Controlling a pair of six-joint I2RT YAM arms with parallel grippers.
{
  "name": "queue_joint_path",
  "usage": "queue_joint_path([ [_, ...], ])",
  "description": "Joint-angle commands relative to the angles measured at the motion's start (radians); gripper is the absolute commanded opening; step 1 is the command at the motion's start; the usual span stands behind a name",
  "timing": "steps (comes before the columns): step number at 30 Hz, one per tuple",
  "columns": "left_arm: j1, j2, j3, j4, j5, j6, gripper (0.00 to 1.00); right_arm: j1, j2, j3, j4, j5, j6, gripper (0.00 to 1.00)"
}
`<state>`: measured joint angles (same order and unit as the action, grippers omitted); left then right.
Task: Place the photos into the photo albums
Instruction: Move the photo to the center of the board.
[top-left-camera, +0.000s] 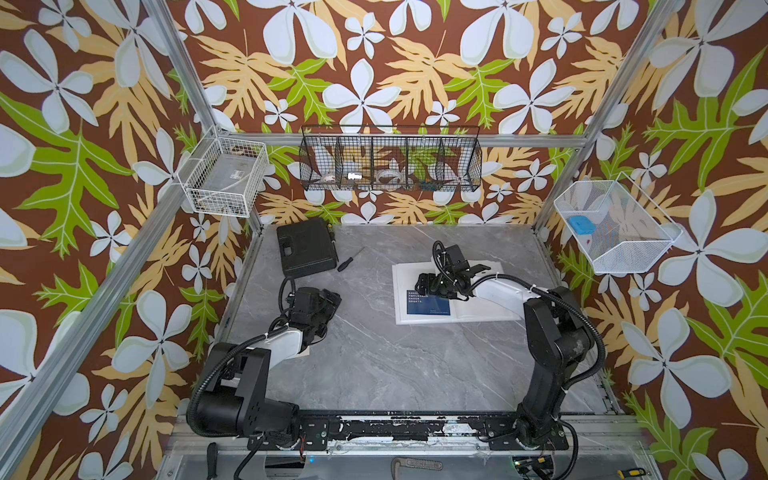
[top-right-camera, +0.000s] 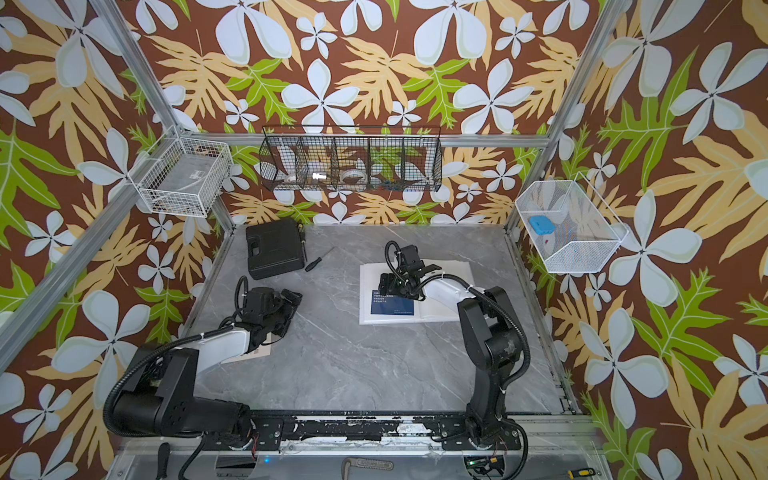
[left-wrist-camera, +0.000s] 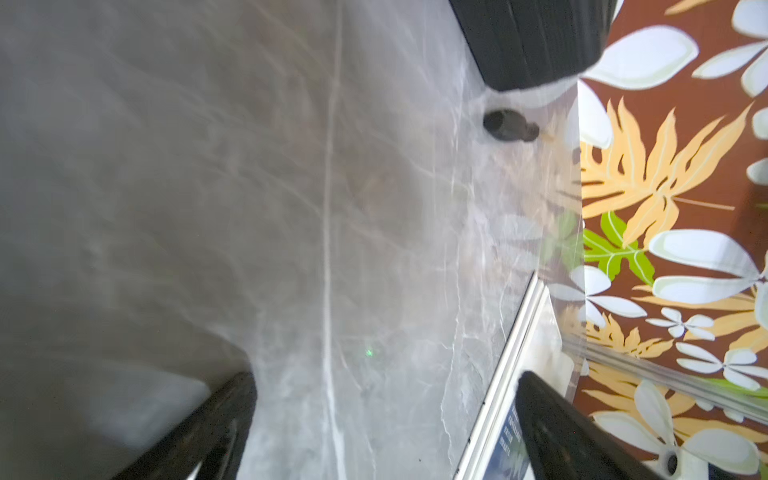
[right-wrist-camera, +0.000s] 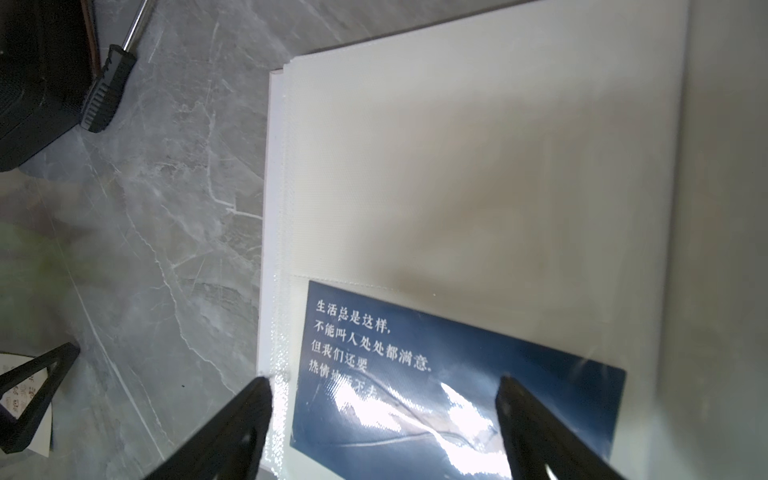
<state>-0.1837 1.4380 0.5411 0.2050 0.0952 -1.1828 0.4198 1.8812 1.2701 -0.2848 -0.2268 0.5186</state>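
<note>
Where the album (top-left-camera: 478, 311) lies open on the bench (top-left-camera: 374, 353): navy photo (top-left-camera: 428, 302) in near-left pocket
Right fingers (right-wrist-camera: 232, 428): wide, empty, above photo
Left fingers (left-wrist-camera: 208, 432): wide, empty, over bench

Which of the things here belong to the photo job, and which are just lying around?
Job:
- album
- navy photo on its page
- cream photo

Lying about:
- black case
- screwdriver
- wire baskets on the walls
</note>
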Motion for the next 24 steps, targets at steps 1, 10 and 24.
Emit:
queue_joint_path([
  [1,-0.012,-0.020,0.040,-0.231,-0.025,-0.002,1.00,0.007,0.004,0.020,0.008,-0.053,-0.004,0.86],
  [10,0.228,-0.154,0.092,-0.533,-0.247,0.240,1.00,0.056,0.064,0.076,0.006,-0.129,-0.019,0.86],
  [24,0.501,-0.009,0.135,-0.503,-0.416,0.388,1.00,0.058,0.054,0.038,-0.005,-0.147,-0.041,0.86],
])
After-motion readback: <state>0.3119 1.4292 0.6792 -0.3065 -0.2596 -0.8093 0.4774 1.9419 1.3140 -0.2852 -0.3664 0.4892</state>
